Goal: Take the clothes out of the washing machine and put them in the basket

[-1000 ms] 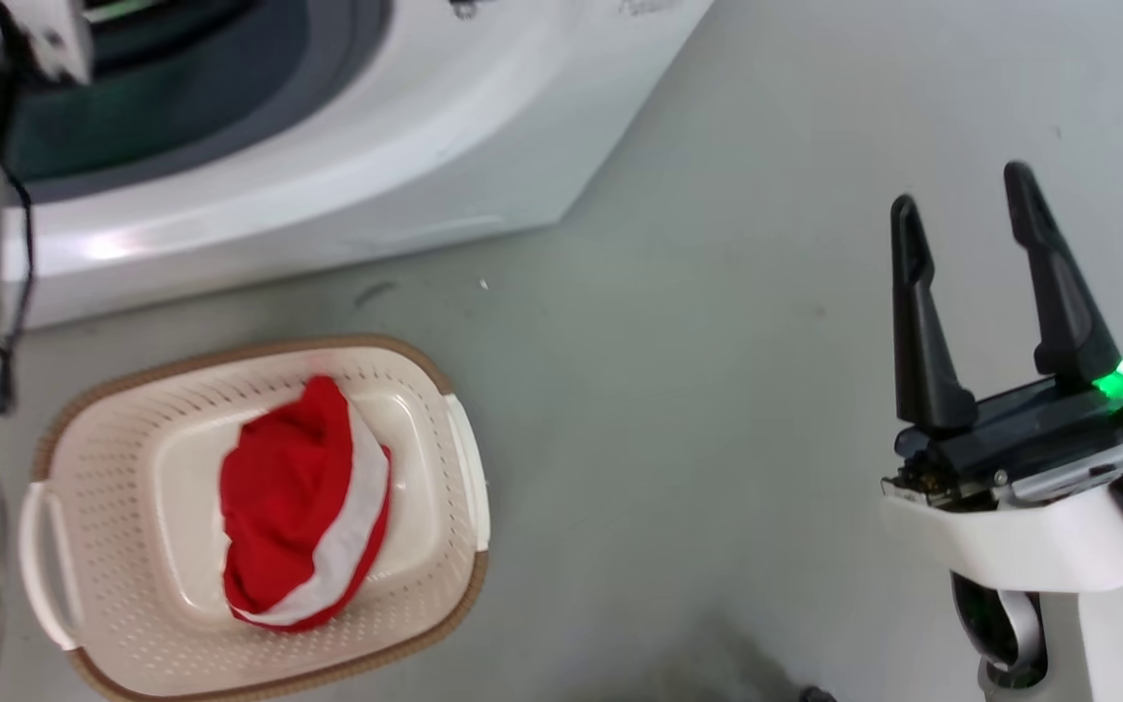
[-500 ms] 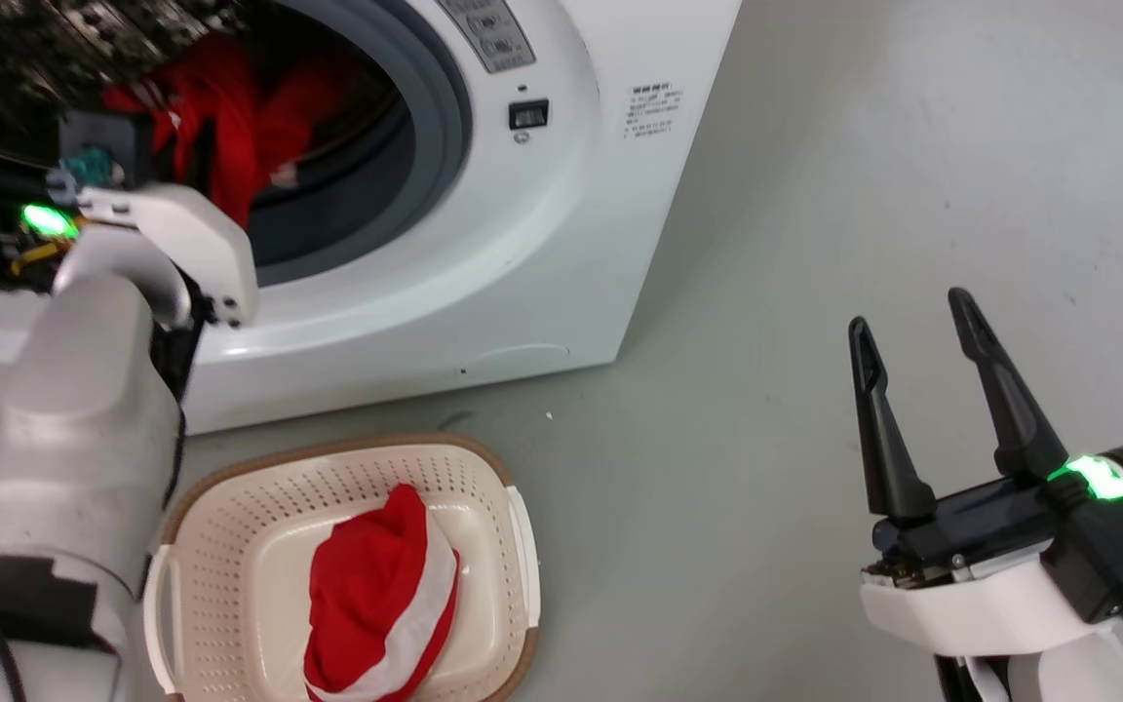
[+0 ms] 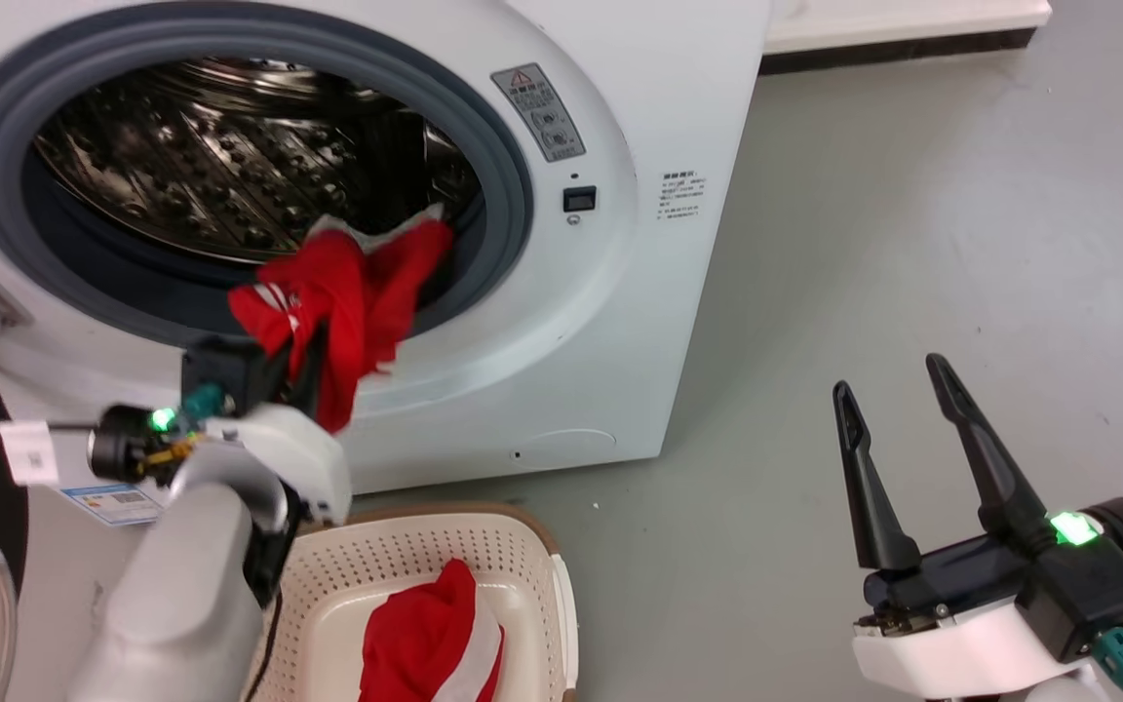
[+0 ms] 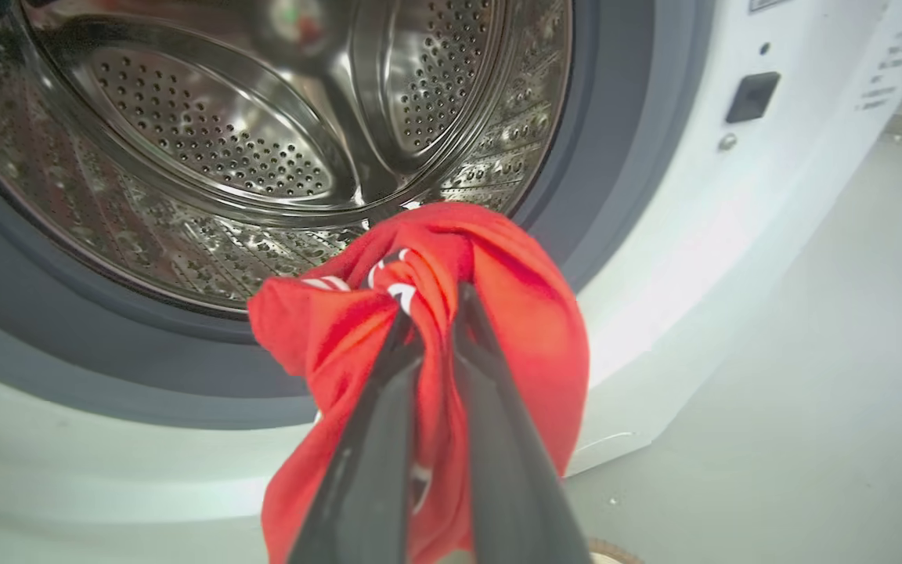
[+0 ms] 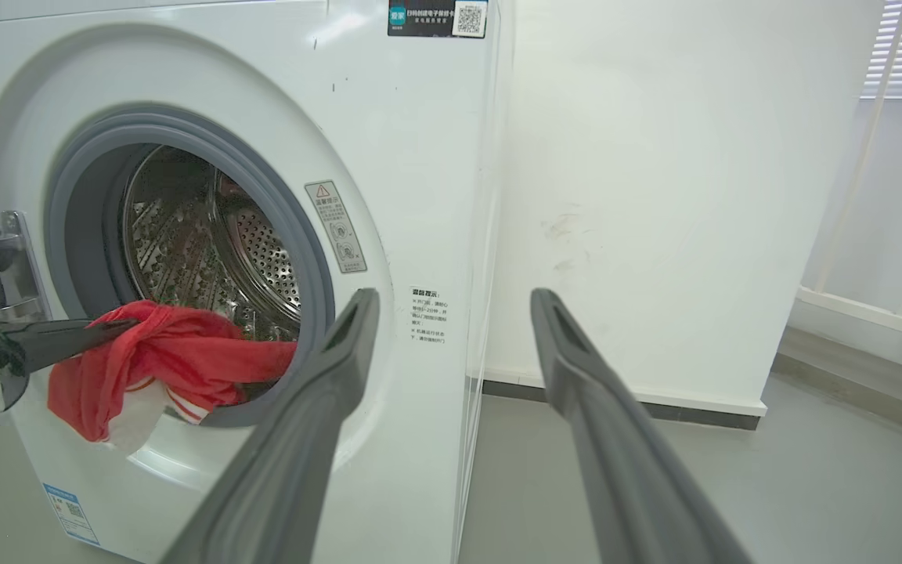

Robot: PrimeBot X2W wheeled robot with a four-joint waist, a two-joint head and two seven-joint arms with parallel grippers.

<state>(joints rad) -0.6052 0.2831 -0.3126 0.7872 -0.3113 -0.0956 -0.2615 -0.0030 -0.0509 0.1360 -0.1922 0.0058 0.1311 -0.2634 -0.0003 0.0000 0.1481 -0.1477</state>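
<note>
Since half a second ago, the red garment (image 3: pixel 357 283) has come from deep in the drum (image 3: pixel 181 166) to the porthole's lower lip. It has been drawn there by the left end effector (image 4: pixel 429 313), and the head camera has tilted up as well.

The garment now drapes over the grey gasket (image 3: pixel 513 185) of the washing machine (image 3: pixel 620 322), with one end inside the drum and the rest hanging down the white front. The basket (image 3: pixel 406 561) stands on the floor (image 3: pixel 864 195) just in front of the machine, below the porthole. A second red-and-white garment (image 3: pixel 430 639) lies in it.

The left end effector's fingers are nearly together, pinched on a bunch of the red fabric that wraps around their tips. The right end effector (image 3: pixel 888 375) is spread wide and holds nothing, above bare floor well right of the basket.

The pale left forearm (image 3: pixel 181 604) rises from the lower left of the head view. Its wrist is beside the basket's back corner, and its fingers point up at the porthole.
</note>
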